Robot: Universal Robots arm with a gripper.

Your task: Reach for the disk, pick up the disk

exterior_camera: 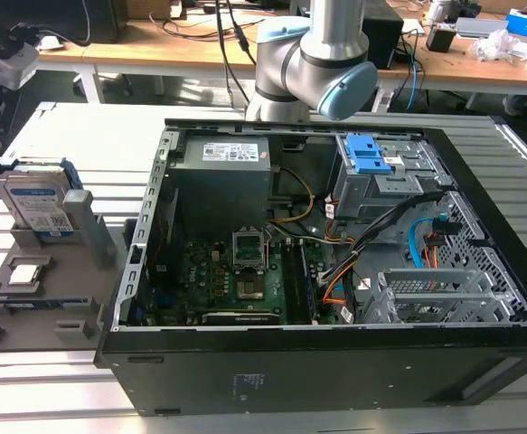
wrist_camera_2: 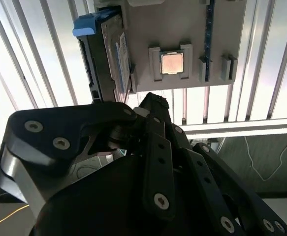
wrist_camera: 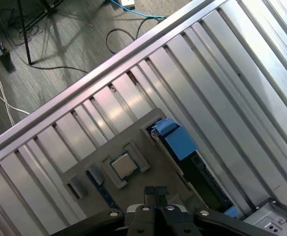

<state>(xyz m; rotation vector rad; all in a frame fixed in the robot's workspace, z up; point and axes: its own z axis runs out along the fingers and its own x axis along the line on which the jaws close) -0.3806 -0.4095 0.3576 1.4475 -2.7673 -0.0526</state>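
Disk [exterior_camera: 37, 201] stands upright on its long edge in a slot at the far end of a grey holder [exterior_camera: 73, 298], at the exterior view's left, outside the computer case [exterior_camera: 335, 362]. It is a flat silver-grey metal slab; its broad face carries a white-and-blue label, and a blue plastic bracket runs over its top edge and down one side. In both wrist views it is seen edge-on: a thin dark body [wrist_camera_2: 106, 54] [wrist_camera: 195, 167] capped by the blue bracket. A small square chip [exterior_camera: 26, 274] lies flat in a recess of the same holder, just beside the disk. To the right, the open case holds a grey power supply [exterior_camera: 236, 154] against its back wall, and the arm [exterior_camera: 313, 54] rises behind it. In the first wrist view the gripper [wrist_camera: 155, 191] hangs above the holder, apart from the disk; its fingertips appear pressed together with nothing between them, though only their ends show.
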